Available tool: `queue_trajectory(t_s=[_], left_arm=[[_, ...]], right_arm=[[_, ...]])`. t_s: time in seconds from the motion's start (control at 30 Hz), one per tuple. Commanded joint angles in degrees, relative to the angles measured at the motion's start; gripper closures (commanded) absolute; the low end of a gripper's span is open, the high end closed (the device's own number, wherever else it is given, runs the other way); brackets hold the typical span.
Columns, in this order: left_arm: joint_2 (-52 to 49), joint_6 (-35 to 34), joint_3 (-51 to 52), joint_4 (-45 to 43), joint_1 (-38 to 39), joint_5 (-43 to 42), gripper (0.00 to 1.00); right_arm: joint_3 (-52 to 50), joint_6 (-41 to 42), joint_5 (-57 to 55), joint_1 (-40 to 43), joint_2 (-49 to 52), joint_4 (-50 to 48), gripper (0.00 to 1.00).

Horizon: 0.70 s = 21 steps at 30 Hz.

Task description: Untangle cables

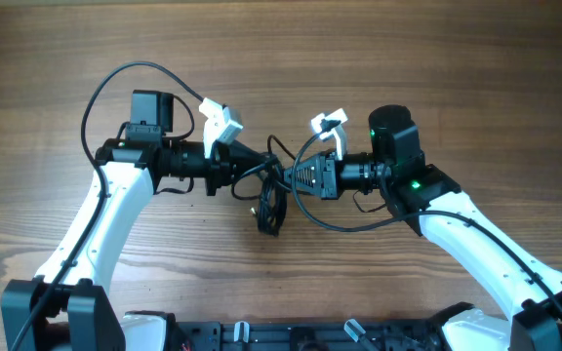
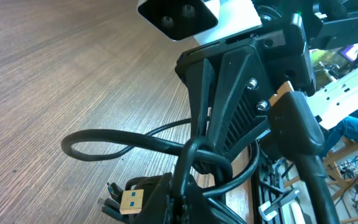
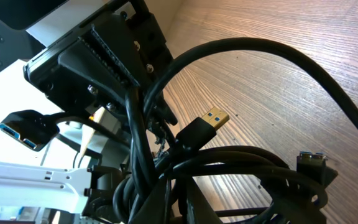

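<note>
The cables (image 1: 271,195) hang as one dark knot above the surface (image 1: 66,78), at mid-table, directly between the two arms. The left end effector (image 1: 252,164) reaches in from the left and the right end effector (image 1: 296,177) from the right, tips facing each other with the knot touching both. Neither arm is clearly nearer.

The bundle hangs down toward the robot from the line joining the tips, so its long axis lies crosswise to both arms. My judgement is that the coming move depends on this: drawing the arms apart along their shared line would pull across the knot, not along it.

The left end effector is pressed together on a strand; the right wrist view shows a cable leaving from between its fingers (image 3: 129,93). For the right end effector I cannot tell: the left wrist view shows a strand running up against its ribbed face, but it may be gripped or only lying there.

The overhead view gives the layout but merges the strands. The left wrist view shows a free loop (image 2: 98,146) held up above the surface and a plug (image 2: 131,200) at the bottom. The right wrist view shows the plug (image 3: 207,119) lifted clear among crossed strands, and a blue connector (image 3: 18,129) beside the left arm.
</note>
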State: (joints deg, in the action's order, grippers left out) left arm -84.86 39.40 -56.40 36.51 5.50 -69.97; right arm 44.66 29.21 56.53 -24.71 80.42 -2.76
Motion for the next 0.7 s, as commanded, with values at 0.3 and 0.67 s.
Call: queue_trajectory(t_s=[0.3, 0.67], left_arm=[[-0.02, -2.47, 0.04, -0.83, -0.11, 1.09, 0.96], [-0.02, -9.07, 0.04, -4.22, -0.44, 2.54, 0.96]], right_arm=[[0.66, 1.36, 7.08, -3.41, 0.04, -3.21, 0.86], [0.66, 8.33, 3.3, -3.78, -0.04, -3.04, 0.89]])
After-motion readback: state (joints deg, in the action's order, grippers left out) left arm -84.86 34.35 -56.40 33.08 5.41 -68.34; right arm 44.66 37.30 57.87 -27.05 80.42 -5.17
